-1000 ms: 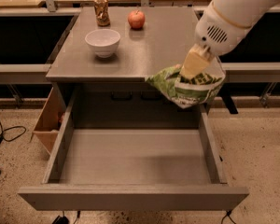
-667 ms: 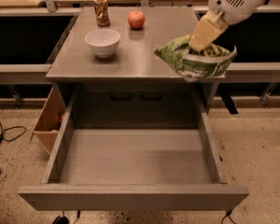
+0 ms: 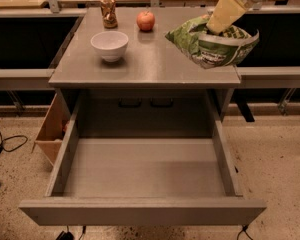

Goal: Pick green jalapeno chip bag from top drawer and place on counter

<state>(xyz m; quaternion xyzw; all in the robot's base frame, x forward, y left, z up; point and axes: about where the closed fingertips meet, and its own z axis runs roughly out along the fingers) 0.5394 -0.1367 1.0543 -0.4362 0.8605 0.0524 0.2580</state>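
My gripper (image 3: 221,23) comes in from the top right and is shut on the green jalapeno chip bag (image 3: 213,46), a crumpled green foil bag with pale lettering. It holds the bag in the air above the right edge of the counter (image 3: 150,59). The fingertips are buried in the top of the bag. The top drawer (image 3: 145,171) stands pulled out wide below the counter, with a bare flat grey bottom.
On the counter stand a white bowl (image 3: 109,45) at the left, a brown can (image 3: 108,11) at the back left and a red apple (image 3: 145,20) at the back. A brown cardboard box (image 3: 52,131) sits on the floor left of the drawer.
My gripper has lifted the chip bag up and back, from just over the drawer's right rear corner to above the counter's right edge.
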